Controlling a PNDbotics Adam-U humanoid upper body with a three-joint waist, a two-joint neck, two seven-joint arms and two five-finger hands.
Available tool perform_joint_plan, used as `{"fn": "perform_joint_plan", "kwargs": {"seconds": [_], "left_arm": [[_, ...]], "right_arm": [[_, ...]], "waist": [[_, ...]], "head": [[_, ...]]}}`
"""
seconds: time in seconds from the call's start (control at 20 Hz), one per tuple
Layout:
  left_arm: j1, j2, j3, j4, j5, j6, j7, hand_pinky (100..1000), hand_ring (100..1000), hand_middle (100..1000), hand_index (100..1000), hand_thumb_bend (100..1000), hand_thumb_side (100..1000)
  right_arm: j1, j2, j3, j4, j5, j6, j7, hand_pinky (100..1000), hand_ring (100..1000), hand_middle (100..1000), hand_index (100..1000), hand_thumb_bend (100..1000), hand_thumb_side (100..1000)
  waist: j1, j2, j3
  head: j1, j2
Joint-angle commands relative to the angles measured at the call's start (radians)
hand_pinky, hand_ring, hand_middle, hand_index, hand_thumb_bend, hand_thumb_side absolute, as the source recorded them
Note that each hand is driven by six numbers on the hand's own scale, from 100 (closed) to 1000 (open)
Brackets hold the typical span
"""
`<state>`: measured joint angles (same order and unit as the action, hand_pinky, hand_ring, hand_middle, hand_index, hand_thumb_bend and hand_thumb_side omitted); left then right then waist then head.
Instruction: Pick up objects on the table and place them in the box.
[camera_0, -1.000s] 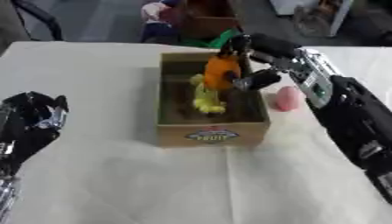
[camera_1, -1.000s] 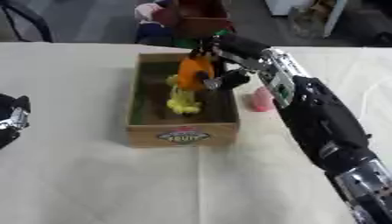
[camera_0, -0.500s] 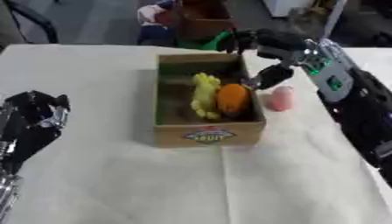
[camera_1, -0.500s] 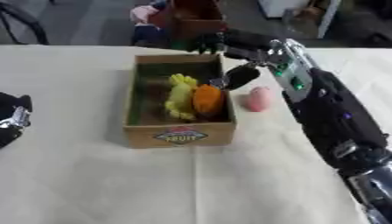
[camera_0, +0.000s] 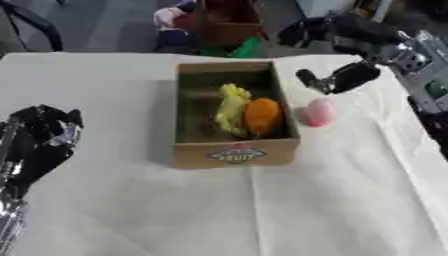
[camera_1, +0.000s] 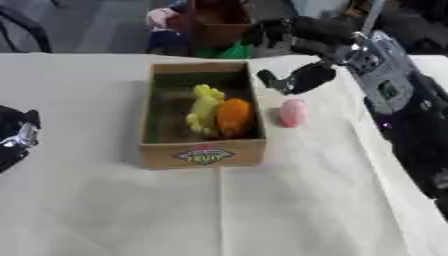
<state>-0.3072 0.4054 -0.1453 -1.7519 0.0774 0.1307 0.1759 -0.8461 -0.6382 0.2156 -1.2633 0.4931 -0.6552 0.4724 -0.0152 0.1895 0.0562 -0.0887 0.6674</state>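
Observation:
A brown cardboard box (camera_0: 231, 152) with a fruit label stands mid-table. Inside it lie a yellow object (camera_0: 229, 106) and an orange object (camera_0: 262, 115) side by side. A pink object (camera_0: 318, 112) rests on the white cloth just right of the box. My right hand (camera_0: 341, 80) hovers above the box's far right corner, fingers relaxed and open, holding nothing. My left hand (camera_0: 37, 142) hovers mostly closed at the left edge, well away from the box.
The table is covered by a white cloth (camera_0: 262, 210). Beyond its far edge stand a brown box (camera_1: 217, 25), a green thing (camera_1: 229, 51) and other clutter. My right forearm (camera_1: 394, 95) crosses the right side of the table.
My right hand held the orange object above the box a second ago. It let it drop in beside the yellow one, then opened and drew back up to the right.

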Motion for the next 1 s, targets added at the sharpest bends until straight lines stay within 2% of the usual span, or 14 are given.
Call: {"fn": "perform_joint_plan", "kwargs": {"seconds": [0.05,0.3,0.5,0.85,1.0], "left_arm": [[-0.006,0.024,0.010,-0.012,-0.001,-0.002,0.002,467,364,278,496,188,213],[-0.006,0.023,0.010,-0.012,-0.001,-0.001,0.003,467,365,278,496,188,213],[-0.007,0.020,0.009,-0.012,-0.001,-0.001,0.001,466,365,279,496,187,213],[-0.009,0.016,0.010,-0.014,-0.001,0.000,0.001,466,365,279,496,187,214],[-0.009,0.015,0.010,-0.015,-0.001,0.000,0.001,467,365,279,496,188,214]], "right_arm": [[0.005,-0.045,-0.018,0.006,0.042,0.002,0.001,706,812,901,928,100,442],[0.026,-0.034,-0.021,0.084,0.136,-0.001,-0.004,706,810,899,926,100,459],[0.022,-0.004,-0.027,0.173,0.256,-0.009,-0.031,707,809,900,926,100,488],[0.002,0.050,-0.056,0.316,0.498,-0.001,-0.152,710,809,905,927,100,527],[0.000,0.062,-0.060,0.352,0.571,0.000,-0.193,713,809,907,927,100,536]], "waist": [[0.001,-0.019,-0.001],[0.004,-0.019,0.000],[0.008,-0.017,0.002],[0.017,-0.011,0.006],[0.018,-0.010,0.006]], "head": [[0.004,0.002],[0.002,0.000],[0.000,-0.001],[-0.003,-0.004],[-0.002,-0.004]]}}
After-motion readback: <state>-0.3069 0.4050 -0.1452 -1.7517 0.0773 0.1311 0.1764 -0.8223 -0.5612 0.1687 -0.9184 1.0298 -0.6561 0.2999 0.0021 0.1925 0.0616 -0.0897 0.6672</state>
